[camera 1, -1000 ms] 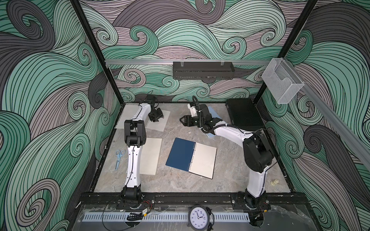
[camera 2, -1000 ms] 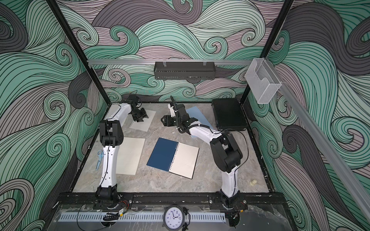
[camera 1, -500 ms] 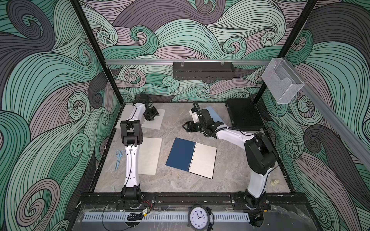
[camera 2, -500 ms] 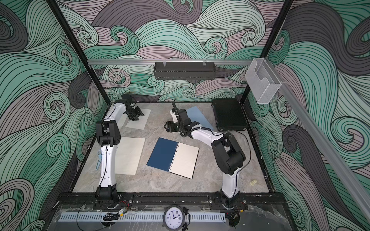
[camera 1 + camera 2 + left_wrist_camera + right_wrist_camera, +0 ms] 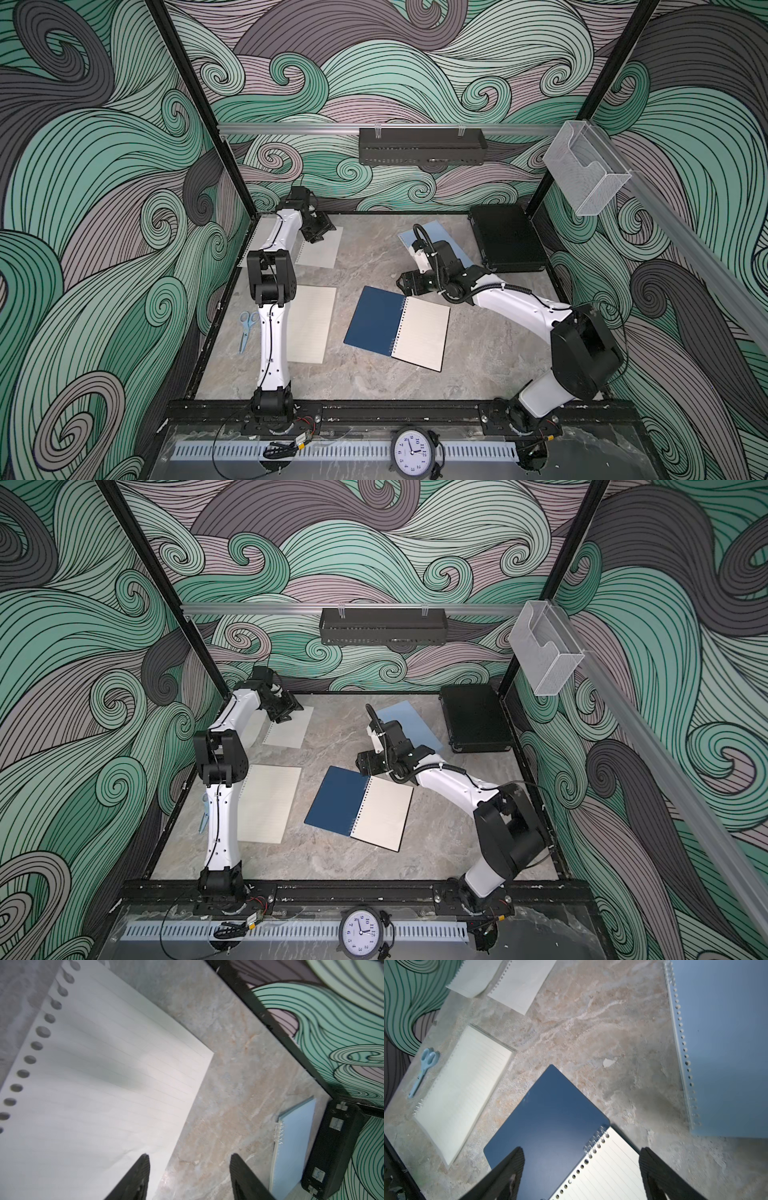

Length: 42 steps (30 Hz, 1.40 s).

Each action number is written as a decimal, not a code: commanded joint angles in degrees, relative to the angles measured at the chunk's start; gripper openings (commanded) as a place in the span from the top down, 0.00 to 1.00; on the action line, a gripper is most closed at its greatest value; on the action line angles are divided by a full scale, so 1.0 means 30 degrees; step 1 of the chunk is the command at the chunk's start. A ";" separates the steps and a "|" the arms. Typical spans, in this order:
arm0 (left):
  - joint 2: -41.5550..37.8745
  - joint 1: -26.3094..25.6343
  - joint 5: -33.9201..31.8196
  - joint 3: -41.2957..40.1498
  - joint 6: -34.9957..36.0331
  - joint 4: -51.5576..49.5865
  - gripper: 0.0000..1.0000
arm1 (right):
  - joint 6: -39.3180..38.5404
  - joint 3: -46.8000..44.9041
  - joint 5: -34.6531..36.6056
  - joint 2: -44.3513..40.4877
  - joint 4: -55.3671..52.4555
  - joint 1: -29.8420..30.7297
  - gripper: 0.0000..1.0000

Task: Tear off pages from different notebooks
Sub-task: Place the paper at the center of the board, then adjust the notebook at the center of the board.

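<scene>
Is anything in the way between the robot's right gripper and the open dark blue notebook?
No, nothing visible. The right gripper hangs with open jaws right over the open navy notebook, near its wire spiral, with only air between. A small white scrap lies off to the side.

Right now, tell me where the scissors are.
In a top view the light blue scissors lie flat near the table's left edge, just left of the cream notebook.
</scene>
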 commanded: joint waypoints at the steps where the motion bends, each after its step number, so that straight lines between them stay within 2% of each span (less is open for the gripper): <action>1: -0.2773 -0.0481 -0.0694 -0.1411 -0.0098 0.0392 0.38 | -0.0554 -0.0714 0.0328 -0.0547 -0.1317 0.0125 0.11; 5: -0.5665 -0.1028 -0.1625 -0.5333 -0.0517 0.1170 0.39 | -0.0604 -0.1645 0.0285 -0.1111 -0.1350 0.0175 0.10; 10: -1.0602 -0.2115 -0.2443 -1.2669 -0.1085 0.3665 0.39 | -0.1438 -0.1743 -0.0695 -0.1033 -0.1783 0.0158 0.10; 14: -1.3910 -0.3355 -0.3071 -1.7259 -0.1401 0.4347 0.39 | -0.1067 -0.2602 -0.0752 -0.1734 -0.2136 0.0316 0.09; 18: -1.7689 -0.5052 -0.3595 -2.2740 -0.2847 0.5700 0.39 | -0.1280 -0.2968 -0.0764 -0.1961 -0.2089 0.0303 0.09; 22: -2.1986 -0.6391 -0.3789 -2.7066 -0.5173 0.6859 0.39 | -0.2346 -0.2459 -0.1390 -0.1372 -0.2065 0.0304 0.10; 24: -2.3974 -0.7297 -0.4323 -2.8609 -0.6072 0.6568 0.38 | -0.2615 -0.1857 -0.1620 -0.0866 -0.2434 0.0284 0.10; 29: -2.7057 -0.9646 -0.4607 -3.1320 -0.8932 0.6090 0.37 | -0.3467 -0.0241 -0.2398 0.0964 -0.2797 0.0180 0.10; 33: -2.9118 -1.1812 -0.4613 -3.4210 -1.2589 0.8424 0.37 | -0.4404 0.1747 -0.3857 0.3343 -0.3419 -0.0085 0.12; 38: -2.9541 -1.4645 -0.6726 -3.5175 -1.5647 0.9560 0.36 | -0.5225 0.3968 -0.5620 0.5690 -0.3968 -0.0400 0.15; 42: -2.7805 -1.6479 -0.7655 -3.5399 -1.7766 1.1859 0.34 | -0.5448 0.5211 -0.6253 0.6973 -0.4381 -0.0786 0.16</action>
